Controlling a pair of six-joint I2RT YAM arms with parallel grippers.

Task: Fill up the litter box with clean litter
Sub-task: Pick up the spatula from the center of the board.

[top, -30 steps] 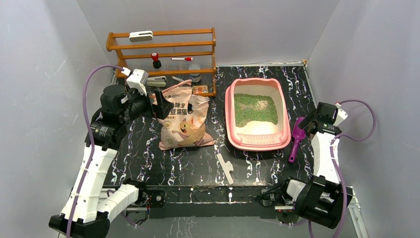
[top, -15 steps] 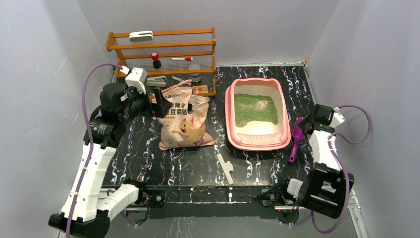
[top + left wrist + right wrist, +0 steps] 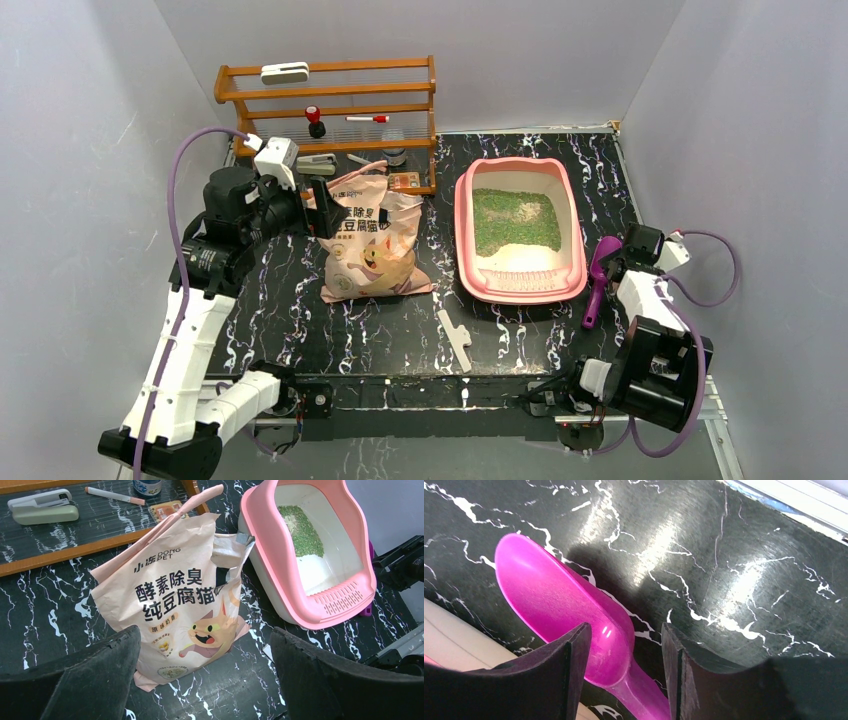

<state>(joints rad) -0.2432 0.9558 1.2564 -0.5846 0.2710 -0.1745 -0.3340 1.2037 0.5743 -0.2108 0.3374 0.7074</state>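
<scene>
The pink litter box (image 3: 462, 215) sits right of the bag (image 3: 175, 590). It is cream inside, and grainy green clean litter (image 3: 515, 220) covers its far half only. The left gripper (image 3: 204, 632) is spread wide. The right gripper (image 3: 626, 635) straddles the purple scoop (image 3: 554, 600) with its jaws apart, a gap showing beside one finger.

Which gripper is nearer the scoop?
Right. The right gripper straddles the scoop, jaws either side of it. The left gripper is far off beyond the litter box, open at the bag.
</scene>
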